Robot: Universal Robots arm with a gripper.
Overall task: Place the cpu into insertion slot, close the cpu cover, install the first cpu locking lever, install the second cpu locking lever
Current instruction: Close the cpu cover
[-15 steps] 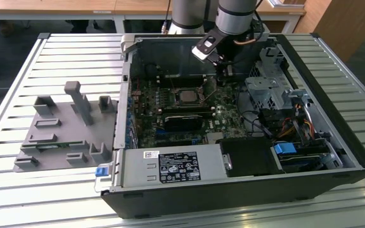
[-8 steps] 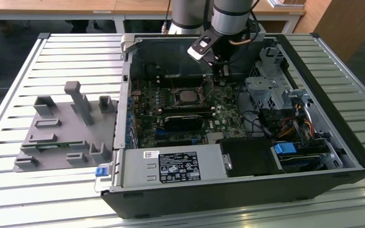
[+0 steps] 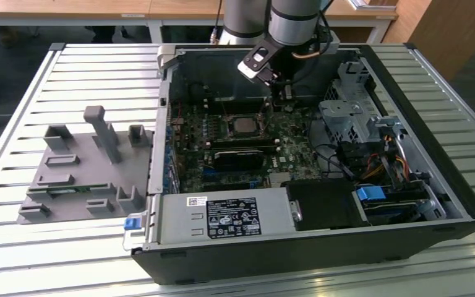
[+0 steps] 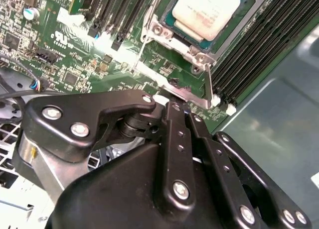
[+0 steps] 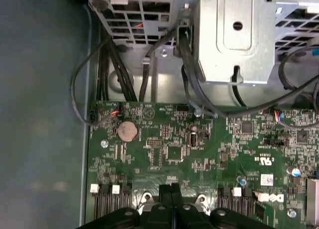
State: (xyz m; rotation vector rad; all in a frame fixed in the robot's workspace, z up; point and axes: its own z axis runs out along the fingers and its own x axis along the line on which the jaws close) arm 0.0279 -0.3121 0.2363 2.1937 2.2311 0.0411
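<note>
Pincer (image 5: 170,188) low inside the open computer case (image 3: 303,260), fingers pressed together with nothing visible between them, tips just beside a corner of the cpu cover (image 4: 182,42). The cpu (image 4: 207,10) sits silvery top up in the insertion slot (image 4: 173,19), the thin metal frame raised open at one side of it. Long black slots (image 4: 249,45) flank it closely. A steel drive cage (image 5: 239,35) and black cables (image 5: 189,64) crowd one side. The case rests on a slatted metal table (image 3: 23,266), with a grey moulded fixture (image 3: 72,173) at the exterior view's left.
</note>
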